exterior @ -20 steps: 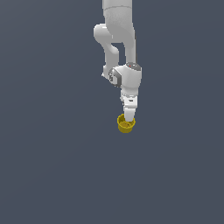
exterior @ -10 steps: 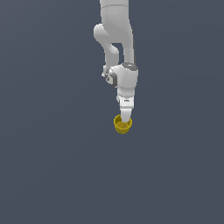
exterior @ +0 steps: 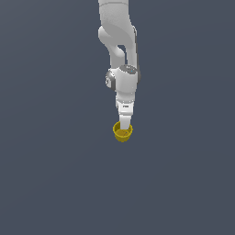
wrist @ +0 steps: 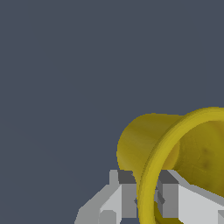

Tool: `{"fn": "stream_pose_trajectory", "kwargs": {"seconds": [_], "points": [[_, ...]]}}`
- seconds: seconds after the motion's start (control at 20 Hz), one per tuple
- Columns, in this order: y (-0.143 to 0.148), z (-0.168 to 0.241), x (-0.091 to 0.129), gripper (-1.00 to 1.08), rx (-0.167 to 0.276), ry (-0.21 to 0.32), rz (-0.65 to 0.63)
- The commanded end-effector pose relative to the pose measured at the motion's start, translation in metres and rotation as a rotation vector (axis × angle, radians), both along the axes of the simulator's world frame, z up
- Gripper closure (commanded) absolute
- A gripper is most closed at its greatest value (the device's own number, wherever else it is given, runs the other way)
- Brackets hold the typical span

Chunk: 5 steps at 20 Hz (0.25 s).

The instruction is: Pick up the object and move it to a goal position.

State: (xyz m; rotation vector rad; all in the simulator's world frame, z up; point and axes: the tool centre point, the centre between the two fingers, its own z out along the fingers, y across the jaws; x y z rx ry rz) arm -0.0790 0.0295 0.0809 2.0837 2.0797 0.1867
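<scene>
- Yellow cup point(exterior: 123, 132) directly beneath the gripper point(exterior: 124, 127), at the arm's tip.
- Gripper clamped on the cup's rim wall, one finger point(wrist: 168, 192) inside, one outside.
- Judged light, rigid, smooth; rim hold likely slip-prone on the taper.
</scene>
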Motion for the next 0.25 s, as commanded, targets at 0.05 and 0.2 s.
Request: {"fn": "stream_pose_trajectory", "kwargs": {"seconds": [0.05,0.2], "points": [[-0.0041,0.0027,0.0032,1.08,0.0,-0.003,0.001],[-0.0041,0.0027,0.0036,1.08,0.0,-0.003,0.001]]}}
